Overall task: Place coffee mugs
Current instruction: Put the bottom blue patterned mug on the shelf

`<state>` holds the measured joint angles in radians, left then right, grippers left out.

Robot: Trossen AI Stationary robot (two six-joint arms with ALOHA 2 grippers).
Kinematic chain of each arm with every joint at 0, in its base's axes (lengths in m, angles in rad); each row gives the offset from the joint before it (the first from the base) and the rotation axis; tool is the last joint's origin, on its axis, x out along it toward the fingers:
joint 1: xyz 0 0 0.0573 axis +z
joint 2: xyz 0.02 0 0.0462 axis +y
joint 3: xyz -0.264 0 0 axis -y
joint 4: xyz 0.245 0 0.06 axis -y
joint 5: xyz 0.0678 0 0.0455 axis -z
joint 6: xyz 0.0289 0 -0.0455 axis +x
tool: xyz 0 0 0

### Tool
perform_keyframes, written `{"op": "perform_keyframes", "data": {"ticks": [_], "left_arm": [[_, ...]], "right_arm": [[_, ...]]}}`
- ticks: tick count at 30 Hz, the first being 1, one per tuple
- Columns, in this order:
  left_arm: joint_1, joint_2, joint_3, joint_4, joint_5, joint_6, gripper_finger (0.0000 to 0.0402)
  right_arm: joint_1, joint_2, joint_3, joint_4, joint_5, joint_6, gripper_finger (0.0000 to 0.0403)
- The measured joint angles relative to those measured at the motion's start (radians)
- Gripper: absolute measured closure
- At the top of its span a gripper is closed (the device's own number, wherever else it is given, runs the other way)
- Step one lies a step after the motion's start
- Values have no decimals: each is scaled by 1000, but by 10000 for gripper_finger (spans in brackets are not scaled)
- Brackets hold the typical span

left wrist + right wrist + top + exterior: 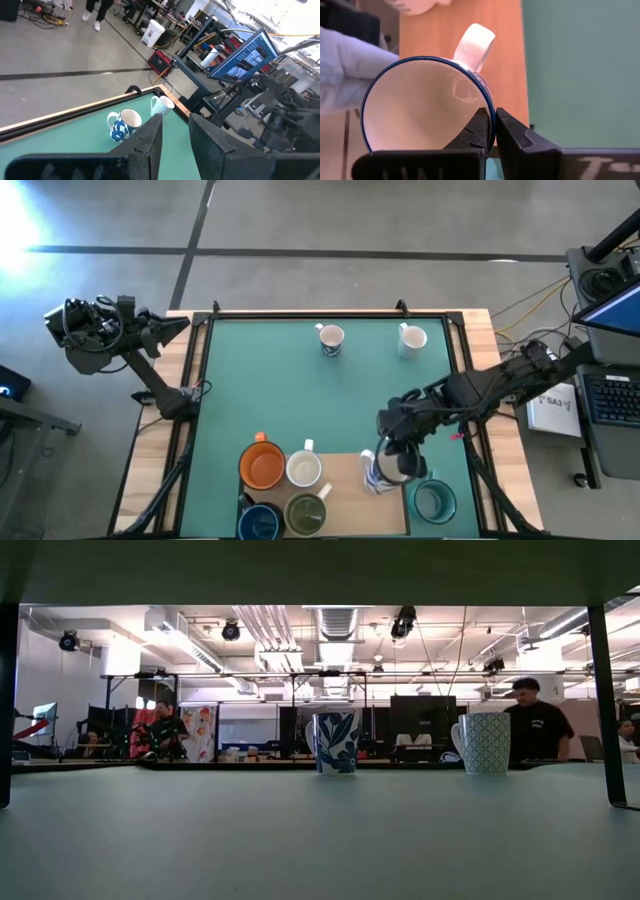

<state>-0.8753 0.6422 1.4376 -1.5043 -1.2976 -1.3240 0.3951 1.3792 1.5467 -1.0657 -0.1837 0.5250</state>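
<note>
The right gripper (490, 131) pinches the blue-rimmed mug's (420, 107) wall, one jaw inside, one outside.

The left gripper's (175, 137) jaws stand parted, empty.

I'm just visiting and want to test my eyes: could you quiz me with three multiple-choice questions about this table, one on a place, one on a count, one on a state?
1. Where is the orange mug?
A. far edge
B. near edge, in the cluster
C. off the table

2. How many mugs stand alone at the far edge?
A. two
B. four
C. none

3. What is the right gripper doing?
A. hanging open
B. pushing a box
C. pinching a mug's rim

Answers:
1. B: orange mug sits among the near mugs.
2. A: floral mug and patterned mug.
3. C: right gripper clamps the blue-rimmed mug.
</note>
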Motion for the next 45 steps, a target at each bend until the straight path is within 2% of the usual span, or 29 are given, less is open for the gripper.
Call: {"op": "perform_keyframes", "data": {"ticks": [11, 21, 28, 34, 45], "left_arm": [[0, 0, 0, 0, 0, -47, 322], [0, 0, 0, 0, 0, -55, 322], [0, 0, 0, 0, 0, -55, 322], [0, 0, 0, 0, 0, -55, 322], [0, 0, -1, -7, 0, -55, 322]], "right_arm": [[17, 20, 1, 9, 84, -175, 390], [17, 36, 14, 6, 81, -231, 390], [17, 47, 104, 2, 110, -238, 389], [25, 101, 153, -15, 106, -234, 370], [37, 314, 409, -299, 98, -275, 372]]}}
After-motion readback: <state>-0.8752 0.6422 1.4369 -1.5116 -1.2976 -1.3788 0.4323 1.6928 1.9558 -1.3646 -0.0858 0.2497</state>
